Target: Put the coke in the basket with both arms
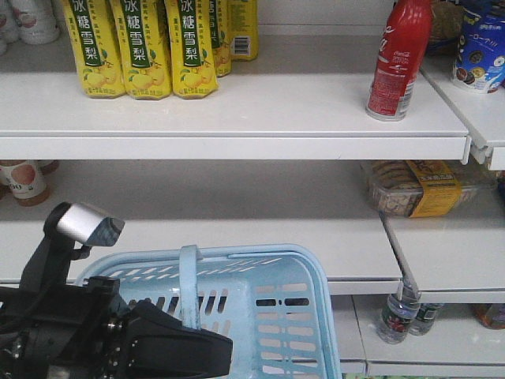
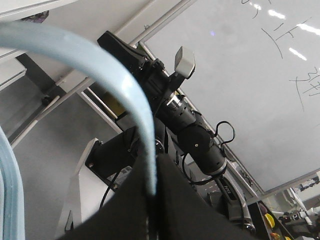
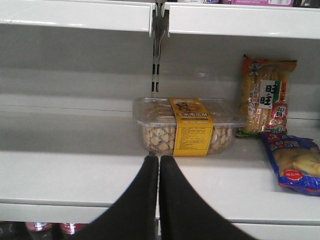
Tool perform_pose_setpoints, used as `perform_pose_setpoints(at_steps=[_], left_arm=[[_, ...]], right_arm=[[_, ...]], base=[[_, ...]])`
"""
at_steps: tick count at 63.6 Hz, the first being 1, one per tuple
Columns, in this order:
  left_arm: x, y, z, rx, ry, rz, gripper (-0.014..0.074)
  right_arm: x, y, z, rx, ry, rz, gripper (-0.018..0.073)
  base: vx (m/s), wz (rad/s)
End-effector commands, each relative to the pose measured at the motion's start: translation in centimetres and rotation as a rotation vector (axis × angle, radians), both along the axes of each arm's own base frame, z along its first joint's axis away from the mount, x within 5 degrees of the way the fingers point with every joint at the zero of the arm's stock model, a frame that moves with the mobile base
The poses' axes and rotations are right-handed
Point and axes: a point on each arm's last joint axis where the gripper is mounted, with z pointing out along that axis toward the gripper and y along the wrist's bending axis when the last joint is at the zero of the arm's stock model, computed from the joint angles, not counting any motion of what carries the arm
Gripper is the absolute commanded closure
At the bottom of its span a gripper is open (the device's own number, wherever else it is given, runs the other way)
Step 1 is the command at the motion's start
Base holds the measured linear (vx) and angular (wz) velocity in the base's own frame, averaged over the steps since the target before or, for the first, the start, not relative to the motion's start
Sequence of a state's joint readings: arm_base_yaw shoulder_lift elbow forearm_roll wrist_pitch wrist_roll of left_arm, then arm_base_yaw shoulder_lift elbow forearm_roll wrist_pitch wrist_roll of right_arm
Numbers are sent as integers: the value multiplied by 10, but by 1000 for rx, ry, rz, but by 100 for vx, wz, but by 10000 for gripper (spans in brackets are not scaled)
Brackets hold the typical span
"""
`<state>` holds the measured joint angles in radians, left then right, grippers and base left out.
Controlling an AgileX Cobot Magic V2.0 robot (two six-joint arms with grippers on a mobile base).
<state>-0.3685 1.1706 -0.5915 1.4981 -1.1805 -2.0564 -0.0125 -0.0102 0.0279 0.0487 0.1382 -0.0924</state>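
The coke (image 1: 398,59), a slim red bottle, stands upright at the right end of the top shelf. The light blue basket (image 1: 292,316) hangs low in the front view, below the middle shelf. Its strap handle (image 2: 115,80) runs down between my left gripper's (image 2: 152,192) fingers, which are shut on it. The left arm (image 1: 71,316) sits at the basket's left side. In the right wrist view, my right gripper (image 3: 159,157) is shut with nothing in it. It points at the middle shelf, well below the coke. The right arm (image 2: 192,132) also shows in the left wrist view.
Yellow pear-drink bottles (image 1: 146,47) fill the top shelf's left. A clear cookie box (image 3: 187,125) lies on the middle shelf just beyond the right fingertips, with snack bags (image 3: 265,95) to its right. Small bottles (image 1: 398,312) stand on the lowest shelf. A slotted shelf upright (image 3: 156,60) rises behind the box.
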Motion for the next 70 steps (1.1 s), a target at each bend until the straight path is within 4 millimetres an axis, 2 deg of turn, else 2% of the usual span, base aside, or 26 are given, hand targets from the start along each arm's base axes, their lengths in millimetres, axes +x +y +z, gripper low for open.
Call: perform_pose_setpoints(at_steps=[1,70], left_arm=[[-4,0,20,-116,-19,-23,603],[-4,0,20,-116,-19,-23,603]], right_arm=[[-1,-1,4,-14,-82,-9,564],[-1,-1,4,-14,-82,-9,564]], base=[[1,1],[1,0]])
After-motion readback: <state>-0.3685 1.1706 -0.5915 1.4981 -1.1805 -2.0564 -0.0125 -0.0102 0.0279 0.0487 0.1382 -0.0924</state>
